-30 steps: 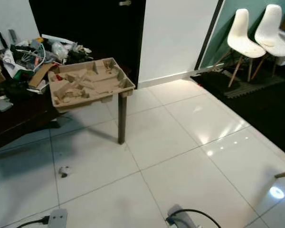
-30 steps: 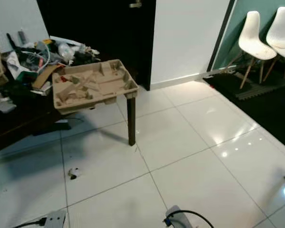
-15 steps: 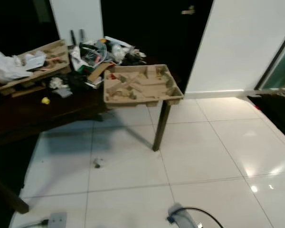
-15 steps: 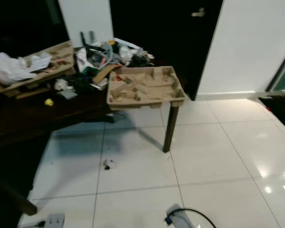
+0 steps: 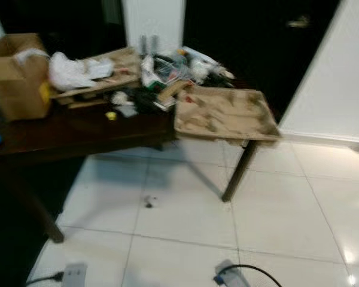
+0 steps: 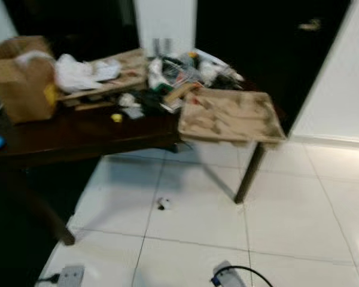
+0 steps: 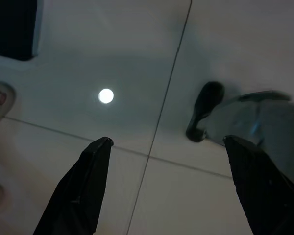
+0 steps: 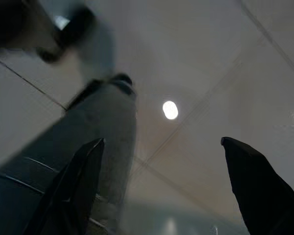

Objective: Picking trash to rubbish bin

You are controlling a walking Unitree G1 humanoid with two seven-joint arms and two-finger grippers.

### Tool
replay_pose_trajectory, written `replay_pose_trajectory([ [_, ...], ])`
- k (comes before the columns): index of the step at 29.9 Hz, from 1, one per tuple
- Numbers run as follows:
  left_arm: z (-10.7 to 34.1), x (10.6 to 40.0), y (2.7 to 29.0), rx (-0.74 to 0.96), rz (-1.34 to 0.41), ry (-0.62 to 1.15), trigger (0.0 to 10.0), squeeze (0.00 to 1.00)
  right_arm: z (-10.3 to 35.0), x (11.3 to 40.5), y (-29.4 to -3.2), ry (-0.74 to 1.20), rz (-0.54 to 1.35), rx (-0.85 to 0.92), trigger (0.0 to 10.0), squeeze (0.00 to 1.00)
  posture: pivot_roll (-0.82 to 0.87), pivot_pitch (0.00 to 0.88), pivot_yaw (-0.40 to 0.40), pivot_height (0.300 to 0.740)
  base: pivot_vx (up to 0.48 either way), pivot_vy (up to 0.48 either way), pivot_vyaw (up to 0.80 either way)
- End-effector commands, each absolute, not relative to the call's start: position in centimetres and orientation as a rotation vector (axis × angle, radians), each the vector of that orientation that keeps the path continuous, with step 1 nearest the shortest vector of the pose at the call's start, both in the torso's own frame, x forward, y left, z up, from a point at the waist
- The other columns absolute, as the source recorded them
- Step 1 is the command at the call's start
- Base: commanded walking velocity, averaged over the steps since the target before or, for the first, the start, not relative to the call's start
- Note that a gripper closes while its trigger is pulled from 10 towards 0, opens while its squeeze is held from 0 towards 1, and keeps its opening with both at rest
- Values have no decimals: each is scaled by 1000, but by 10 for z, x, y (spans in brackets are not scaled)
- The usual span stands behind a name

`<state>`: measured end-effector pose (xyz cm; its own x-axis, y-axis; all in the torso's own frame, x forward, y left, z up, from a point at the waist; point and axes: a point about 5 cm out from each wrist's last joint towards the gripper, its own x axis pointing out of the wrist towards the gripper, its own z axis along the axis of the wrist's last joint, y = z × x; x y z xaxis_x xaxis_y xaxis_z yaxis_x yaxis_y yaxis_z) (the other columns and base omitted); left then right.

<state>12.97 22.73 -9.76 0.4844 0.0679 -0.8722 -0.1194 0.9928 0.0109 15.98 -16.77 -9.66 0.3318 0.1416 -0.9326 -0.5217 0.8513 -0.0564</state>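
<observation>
A small scrap of trash (image 6: 163, 204) lay on the white tiled floor (image 6: 287, 227), left of centre in the head views, in front of the dark table (image 6: 78, 134) piled with clutter, and left of the table leg under the overhanging cardboard tray (image 6: 230, 116). Both arms hung low, wrist cameras facing the tiles. The left gripper (image 7: 169, 188) was released, fingers spread wide with nothing between them; the right gripper (image 8: 164, 188) was likewise released and empty. The scrap sat ahead and slightly left, so the left arm seemed the nearer one. It was too blurred to judge its long axis, and I could pick out no rubbish bin
</observation>
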Motion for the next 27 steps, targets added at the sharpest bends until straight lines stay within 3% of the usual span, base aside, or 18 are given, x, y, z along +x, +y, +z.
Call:
replay_pose_trajectory([
  [1, -102, 118, 225, -61, 116, 1095, 10000, 0, -100, 151, -173, 1198, 437, -373, 10000, 0, 160, 55, -36, 740, 0, 0, 794],
  [27, -102, 119, 225, -59, 122, 1096, 10000, 0, -103, 142, -175, 1209, 436, -351, 10000, 0, 159, 63, -34, 740, 0, 0, 794],
])
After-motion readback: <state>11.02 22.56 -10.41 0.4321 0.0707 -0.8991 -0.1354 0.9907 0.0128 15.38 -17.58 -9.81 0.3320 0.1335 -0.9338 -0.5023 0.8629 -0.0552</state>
